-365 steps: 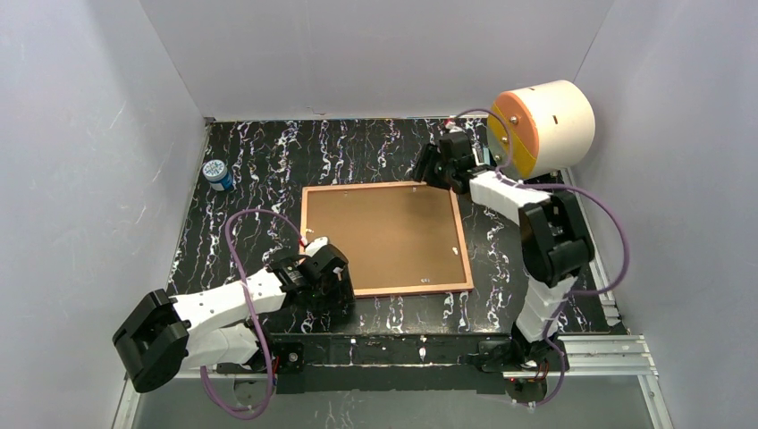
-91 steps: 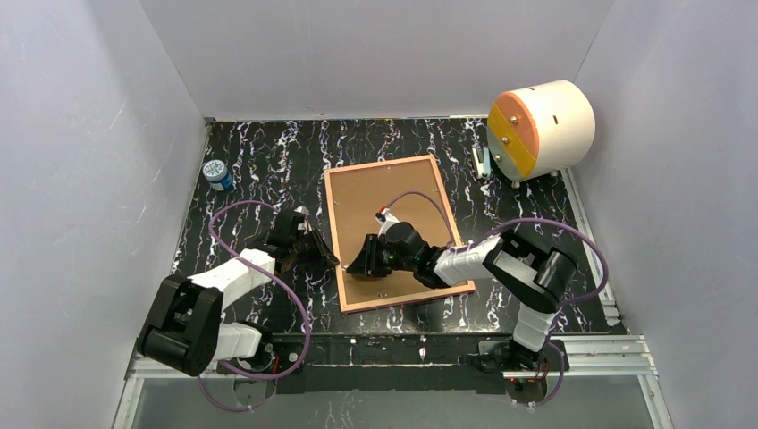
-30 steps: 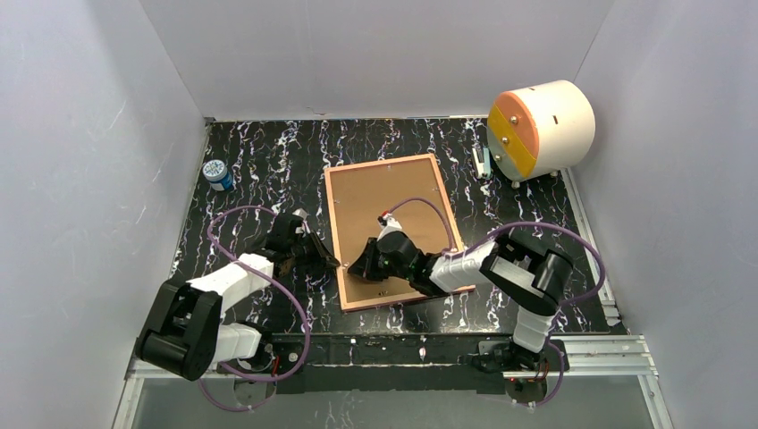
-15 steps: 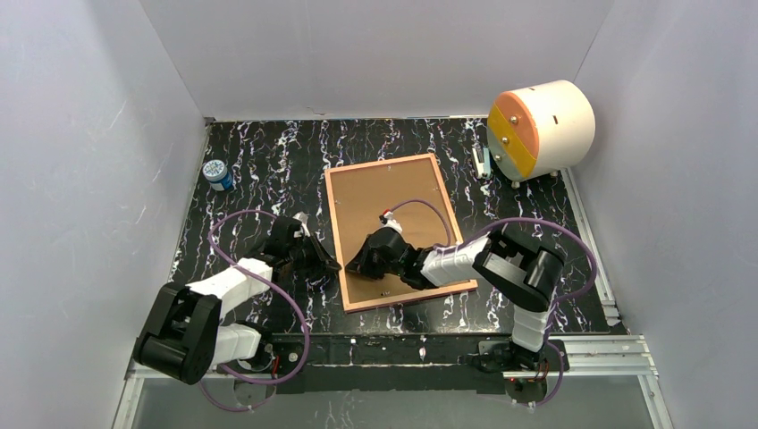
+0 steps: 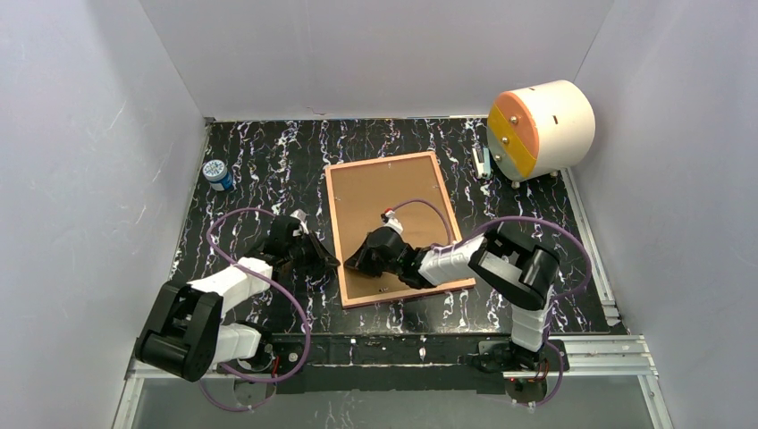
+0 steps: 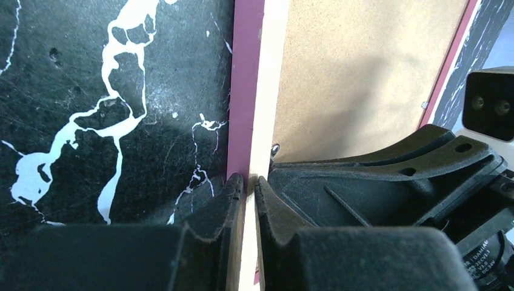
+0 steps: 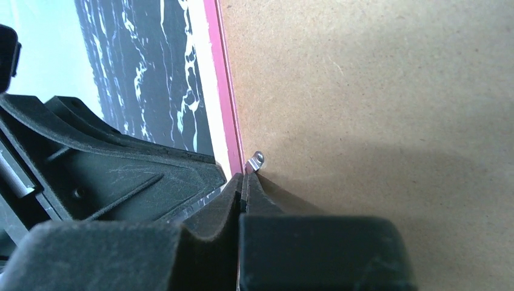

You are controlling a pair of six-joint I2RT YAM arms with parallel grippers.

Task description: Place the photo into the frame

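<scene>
**Top view:** the frame [image 5: 398, 223] lies back-up mid-desk [image 5: 259, 161], its long side running away from the arms. The brown backing board [image 5: 384, 201] fills it. The left tool [image 5: 324, 261] is at the frame's left rail, toward the near corner. The right tool [image 5: 355, 264] rests on the board just inside that same rail. Vs half a sec ago, the right tool has crept left toward the rail and both tools have stayed closed. The photo isn't seen in any view, so can't say where it is.

**Left wrist:** the left tool's fingers [image 6: 233, 194] straddle the rail, w/ pale wood showing btwn the tips and the pink edge just left. It looks clamped on the frame. The right tool's nose sits right beside it on the board.

**Right wrist:** the right tool's jaws are together, tips touching, right under a small metal tab [image 7: 258, 159] at the board/rail seam. Whether they nip the tab or only press by it, can't tell.

**Meaning (judgement):** prob. the left tool steadies the frame while the right works the tab to free the board. The task is still early: board in, photo not yet placed.

**Vs approx 12 s ago:** the frame lay w/ its wide side to the arms. The left tool was at its near-left corner and the right tool at the far-right corner, by the white-orange drum [image 5: 541, 127]. Now the frame is turned about a quarter and both tools meet at one rail. The blue-lidded jar [image 5: 217, 174] hasn't shifted.
</scene>
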